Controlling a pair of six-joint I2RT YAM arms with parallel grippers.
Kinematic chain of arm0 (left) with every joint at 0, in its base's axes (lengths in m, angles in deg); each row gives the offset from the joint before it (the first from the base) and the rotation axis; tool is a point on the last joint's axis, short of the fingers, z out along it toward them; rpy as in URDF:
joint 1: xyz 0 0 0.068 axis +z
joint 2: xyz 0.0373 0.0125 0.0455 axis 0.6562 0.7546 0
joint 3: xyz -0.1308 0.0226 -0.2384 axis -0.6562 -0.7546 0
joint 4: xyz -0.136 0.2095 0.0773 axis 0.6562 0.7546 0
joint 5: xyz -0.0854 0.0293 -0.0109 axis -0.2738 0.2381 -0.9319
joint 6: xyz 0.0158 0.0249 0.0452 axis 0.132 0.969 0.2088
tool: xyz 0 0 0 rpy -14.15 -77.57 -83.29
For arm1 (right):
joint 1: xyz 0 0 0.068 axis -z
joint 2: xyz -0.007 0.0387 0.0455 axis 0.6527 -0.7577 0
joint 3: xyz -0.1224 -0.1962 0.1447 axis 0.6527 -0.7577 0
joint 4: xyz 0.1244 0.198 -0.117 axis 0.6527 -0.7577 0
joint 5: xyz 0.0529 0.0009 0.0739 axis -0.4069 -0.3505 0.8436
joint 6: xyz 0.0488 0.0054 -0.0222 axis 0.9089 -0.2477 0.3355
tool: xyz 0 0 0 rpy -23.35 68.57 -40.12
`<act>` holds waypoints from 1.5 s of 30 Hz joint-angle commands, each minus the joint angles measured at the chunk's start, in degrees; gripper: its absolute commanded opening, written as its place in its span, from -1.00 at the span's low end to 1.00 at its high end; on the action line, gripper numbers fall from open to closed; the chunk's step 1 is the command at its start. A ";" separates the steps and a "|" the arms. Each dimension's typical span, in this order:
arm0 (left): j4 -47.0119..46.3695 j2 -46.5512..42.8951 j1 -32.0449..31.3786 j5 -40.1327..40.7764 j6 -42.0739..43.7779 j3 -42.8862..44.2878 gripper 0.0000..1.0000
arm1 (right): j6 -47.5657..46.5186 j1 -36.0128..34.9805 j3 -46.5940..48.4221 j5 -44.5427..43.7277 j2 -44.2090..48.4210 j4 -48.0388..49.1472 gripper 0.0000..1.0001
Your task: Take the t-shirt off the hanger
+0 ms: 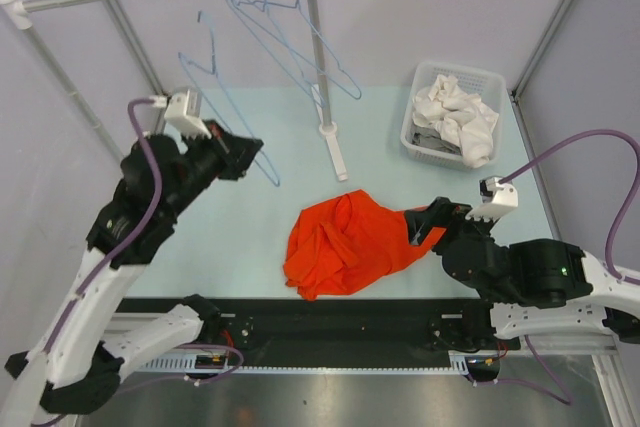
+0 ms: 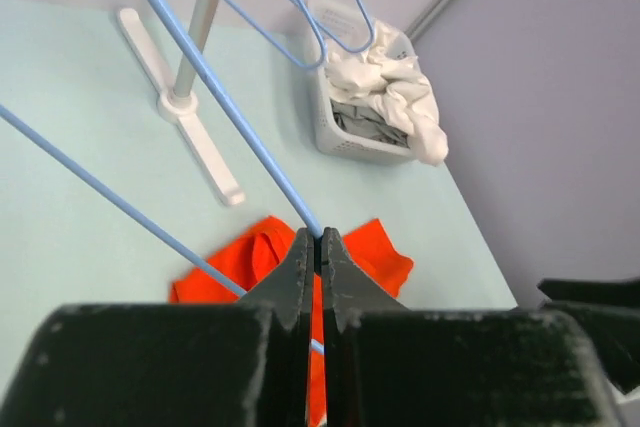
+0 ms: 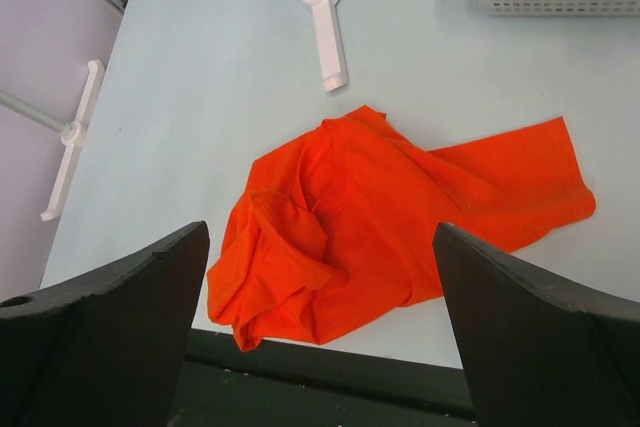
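black-and-white jointed arms point(image 1: 150, 197), purple cables point(image 1: 590, 135), black left tool point(image 1: 255, 147) and right tool point(image 1: 420, 225)

You are in a robot lab cell, not a home: a left arm point(image 1: 130, 217) and a right arm point(image 1: 545, 272) are bolted at the near edge of a pale-green worktop point(image 1: 250, 237). Plain grey panels point(image 1: 450, 7) wall it in. A clothes rack point(image 1: 312, 37) and a laundry basket point(image 1: 409, 130) stand toward its far edge.

T-shirt point(image 1: 345, 244) lying crumpled on table point(image 1: 200, 247), centre, near front edge. Rack foot point(image 1: 334, 150) standing just behind it. Basket point(image 1: 411, 129) sitting back right, cloths point(image 1: 460, 112) piling inside. Hanger point(image 2: 225, 97) angling above table, left of rack foot, apart from T-shirt, left gripper point(image 2: 320, 237) pinching it.
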 commanded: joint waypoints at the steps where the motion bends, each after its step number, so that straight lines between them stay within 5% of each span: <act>1: -2.88 8.34 8.88 -15.39 9.15 11.19 -0.99 | 0.19 0.09 2.07 -0.57 -1.07 2.33 0.99; 6: -0.69 19.22 18.35 -22.59 9.25 25.33 -0.99 | -0.33 0.09 2.25 -0.13 -2.39 3.47 0.99; 16: -3.59 31.63 29.54 -36.05 2.13 34.85 -0.99 | -2.27 0.18 3.04 -0.39 -4.85 5.23 0.99; 36: -8.16 27.43 30.24 -33.41 0.63 16.67 -0.99 | -6.31 4.30 2.08 4.79 -11.09 10.85 0.99; 37: -8.07 27.07 30.24 -33.33 0.72 16.40 -0.95 | -7.18 4.74 1.81 5.92 -11.27 11.55 0.99; 38: -7.89 26.55 30.24 -33.24 0.89 15.62 -0.43 | -7.45 5.44 1.46 6.72 -11.53 11.91 0.99; 41: -7.98 22.60 30.24 -30.70 1.68 13.51 0.44 | -9.03 8.87 -0.47 10.67 -12.15 13.84 0.99; 45: -6.14 16.54 30.24 -27.09 3.79 10.96 0.64 | -10.79 14.49 -3.20 16.99 -12.06 17.52 0.99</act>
